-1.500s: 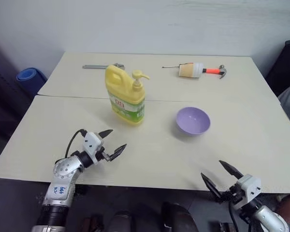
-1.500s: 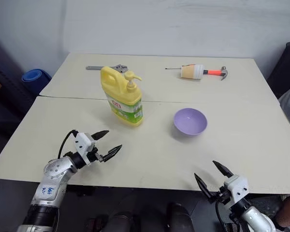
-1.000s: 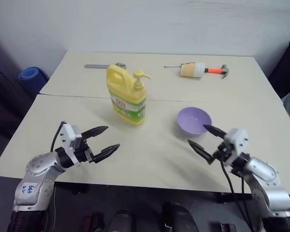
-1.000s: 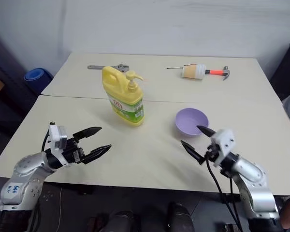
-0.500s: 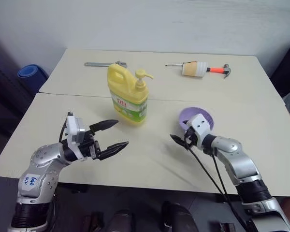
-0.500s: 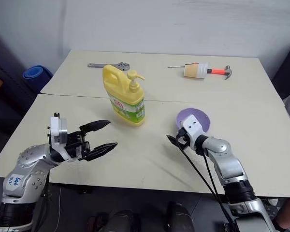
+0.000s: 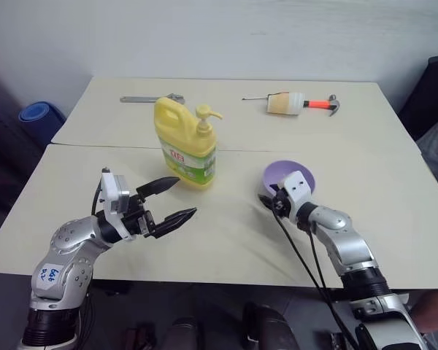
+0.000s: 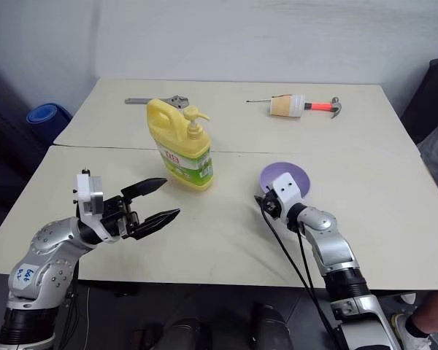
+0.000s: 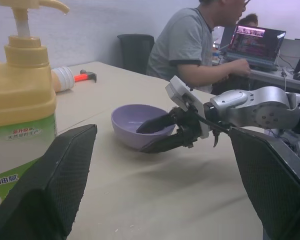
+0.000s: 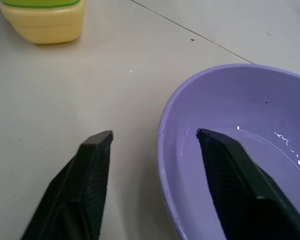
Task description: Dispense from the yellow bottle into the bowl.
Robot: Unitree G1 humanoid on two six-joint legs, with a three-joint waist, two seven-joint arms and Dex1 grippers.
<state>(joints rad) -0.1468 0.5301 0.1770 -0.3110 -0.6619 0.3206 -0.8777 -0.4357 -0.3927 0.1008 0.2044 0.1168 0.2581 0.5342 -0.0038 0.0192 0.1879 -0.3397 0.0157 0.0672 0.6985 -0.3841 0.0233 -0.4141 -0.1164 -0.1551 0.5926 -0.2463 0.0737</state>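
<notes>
The yellow bottle stands upright with its pump nozzle, left of the table's middle. To its right sits the lavender bowl. My right gripper is at the bowl's near-left rim. In the right wrist view its fingers straddle the rim, one fingertip outside on the table side and the other inside the bowl, with small gaps to the wall. My left gripper hovers open in front of the bottle, holding nothing and pointing toward the bowl.
At the table's far side lie a wrench, a cream cylinder with a white cap and an orange-handled hammer. A blue roll lies on the floor at left. A person sits at a laptop beyond the table.
My right arm came forward from the table's front edge to the bowl, and its jaws have narrowed around the rim. The left gripper rose and then kept still.
</notes>
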